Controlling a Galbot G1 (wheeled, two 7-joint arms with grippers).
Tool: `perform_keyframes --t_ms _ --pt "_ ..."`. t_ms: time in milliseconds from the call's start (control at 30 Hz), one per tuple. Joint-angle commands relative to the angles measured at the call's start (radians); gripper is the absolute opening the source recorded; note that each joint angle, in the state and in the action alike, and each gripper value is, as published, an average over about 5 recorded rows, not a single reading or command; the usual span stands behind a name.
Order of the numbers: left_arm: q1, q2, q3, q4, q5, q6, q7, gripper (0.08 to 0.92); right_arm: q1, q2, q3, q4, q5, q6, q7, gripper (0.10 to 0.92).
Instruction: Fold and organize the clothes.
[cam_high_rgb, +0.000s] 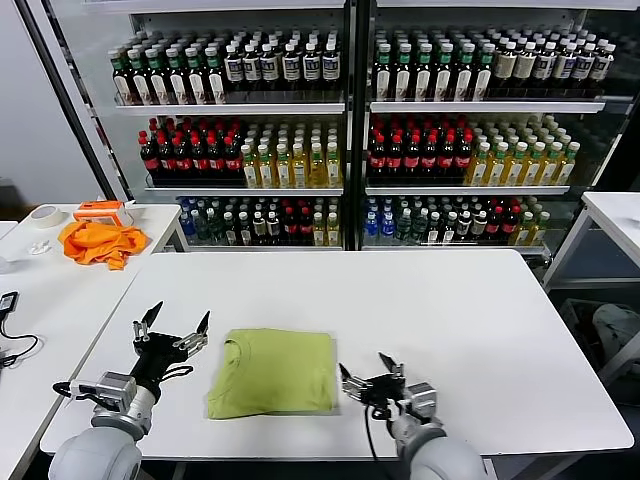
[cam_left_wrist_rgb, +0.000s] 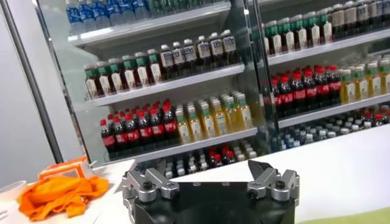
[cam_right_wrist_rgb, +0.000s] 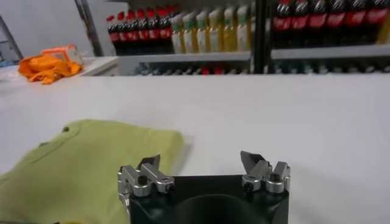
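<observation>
The lime T-shirt (cam_high_rgb: 272, 372) lies folded into a neat rectangle near the front of the white table (cam_high_rgb: 450, 300), plain side up; its print is hidden. My left gripper (cam_high_rgb: 178, 325) is open and empty, just left of the shirt and raised above the table. My right gripper (cam_high_rgb: 366, 372) is open and empty, just right of the shirt's front corner. The shirt also shows in the right wrist view (cam_right_wrist_rgb: 79, 170), beside that gripper (cam_right_wrist_rgb: 201, 164). The left wrist view shows the left gripper (cam_left_wrist_rgb: 210, 173) open, with a sliver of the shirt (cam_left_wrist_rgb: 359, 217).
A bright orange cloth (cam_high_rgb: 98, 242) and a tape roll (cam_high_rgb: 45, 215) lie on a side table (cam_high_rgb: 50, 300) at the left. Glass-fronted drink coolers (cam_high_rgb: 345, 120) stand behind the table. Another white table (cam_high_rgb: 615, 215) stands at the right.
</observation>
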Motion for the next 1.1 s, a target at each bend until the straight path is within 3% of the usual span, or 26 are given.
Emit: perform_keyframes --t_ms 33,600,1100 --pt "0.038 0.008 -0.025 0.004 0.012 -0.007 0.009 0.823 0.151 0.029 -0.172 -0.147 0.167 -0.016 0.105 0.823" --pt "0.036 -0.026 0.039 0.030 0.011 -0.004 -0.004 0.823 0.196 0.086 -0.195 -0.187 0.309 -0.015 0.174 0.807" --pt "0.031 -0.047 0.047 0.053 0.021 -0.017 -0.007 0.823 0.200 0.095 -0.184 -0.184 0.334 -0.014 0.188 0.414"
